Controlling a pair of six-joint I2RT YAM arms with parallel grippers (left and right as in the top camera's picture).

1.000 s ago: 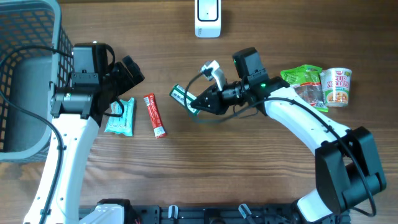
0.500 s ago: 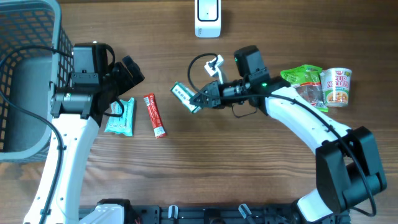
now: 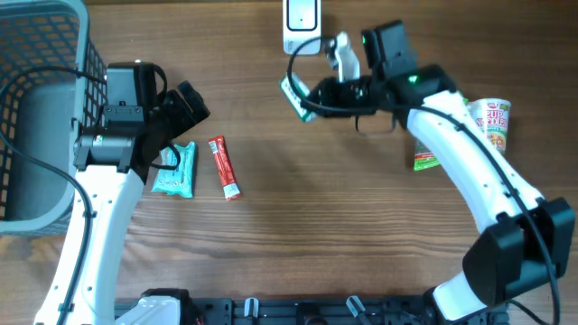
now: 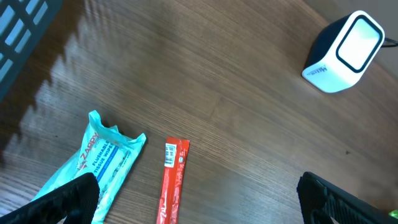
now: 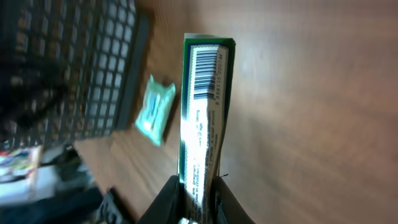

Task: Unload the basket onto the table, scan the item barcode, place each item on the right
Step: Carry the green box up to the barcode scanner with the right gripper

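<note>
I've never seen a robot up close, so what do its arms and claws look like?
The left arm and right arm have smooth white tubular links with boxy black joints. The left gripper and right gripper are black, two-fingered. Black cables loop alongside; a small green light glows near the right wrist.

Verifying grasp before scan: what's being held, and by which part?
The right gripper holds the green box by one end; the end with the barcode sticks out free. The left gripper is open and holds nothing.
</note>
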